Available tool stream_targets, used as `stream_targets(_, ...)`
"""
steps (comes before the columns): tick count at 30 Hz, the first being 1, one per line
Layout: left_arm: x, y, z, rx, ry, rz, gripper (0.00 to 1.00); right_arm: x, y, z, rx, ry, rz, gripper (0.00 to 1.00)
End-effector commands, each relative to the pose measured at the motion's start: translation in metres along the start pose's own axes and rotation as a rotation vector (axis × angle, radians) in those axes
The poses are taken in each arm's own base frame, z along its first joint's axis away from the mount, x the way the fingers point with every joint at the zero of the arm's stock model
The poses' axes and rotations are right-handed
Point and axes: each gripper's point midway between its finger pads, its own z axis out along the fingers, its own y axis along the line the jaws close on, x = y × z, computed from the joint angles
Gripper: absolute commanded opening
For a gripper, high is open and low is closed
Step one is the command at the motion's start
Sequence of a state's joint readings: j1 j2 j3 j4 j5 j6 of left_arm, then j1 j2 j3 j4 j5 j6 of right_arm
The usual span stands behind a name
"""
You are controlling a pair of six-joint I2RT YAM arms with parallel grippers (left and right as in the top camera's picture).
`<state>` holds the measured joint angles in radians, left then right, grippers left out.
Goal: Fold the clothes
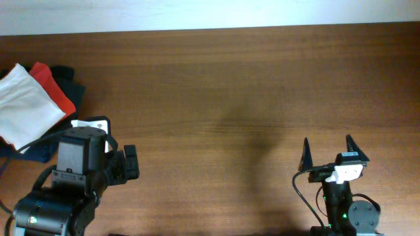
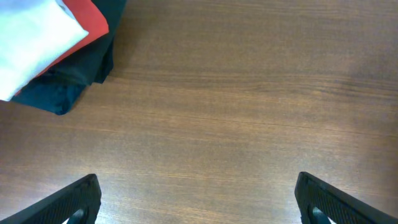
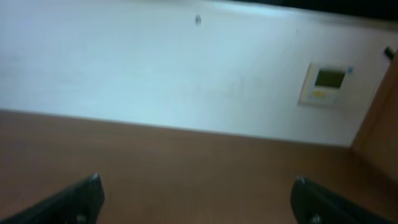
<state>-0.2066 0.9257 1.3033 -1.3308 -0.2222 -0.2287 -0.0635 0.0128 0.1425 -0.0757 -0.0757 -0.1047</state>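
The white T-shirt (image 1: pixel 23 108) lies folded on top of a pile at the table's far left edge; its chest graphic does not show. It also appears at the top left of the left wrist view (image 2: pixel 31 37). My left gripper (image 2: pixel 196 199) is open and empty over bare wood, to the right of and apart from the pile. My left arm (image 1: pixel 79 167) sits just below the pile in the overhead view. My right gripper (image 1: pixel 327 147) is open and empty at the lower right, far from the clothes; it also shows in the right wrist view (image 3: pixel 196 196).
Under the white shirt lie a red shirt (image 1: pixel 56 88) (image 2: pixel 87 22) and a dark garment (image 1: pixel 69 78) (image 2: pixel 62 87). The wooden table (image 1: pixel 230 85) spreads between the arms. A white wall with a thermostat (image 3: pixel 328 82) stands beyond the far edge.
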Motion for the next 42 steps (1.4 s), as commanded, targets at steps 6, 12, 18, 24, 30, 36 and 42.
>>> stream_targets(6,-0.001,0.002,-0.002,-0.009,-0.012,-0.011,0.99,0.066,0.000,0.006,0.026,0.135,-0.005,0.99)
stream_targets(12,-0.001,0.002,-0.002,-0.009,-0.012,-0.011,0.99,0.066,0.000,0.006,0.023,0.135,-0.004,0.99)
stream_targets(18,-0.001,0.002,-0.002,-0.009,-0.012,-0.011,0.99,0.066,0.000,0.006,0.023,0.135,-0.004,0.99)
stream_targets(24,0.005,0.017,-0.008,-0.065,-0.034,-0.014,0.99,0.066,0.000,0.006,0.023,0.135,-0.004,0.99)
stream_targets(30,0.075,0.009,0.086,0.038,-0.369,-0.118,0.99,0.066,0.000,0.006,0.023,0.135,-0.004,0.99)
stream_targets(36,0.061,-0.018,0.116,0.169,-0.692,-0.011,0.99,0.066,0.000,0.006,0.023,0.135,-0.004,0.99)
stream_targets(42,0.045,-0.028,0.110,0.205,-0.838,0.080,0.99,0.066,0.000,0.006,0.023,0.135,-0.004,0.99)
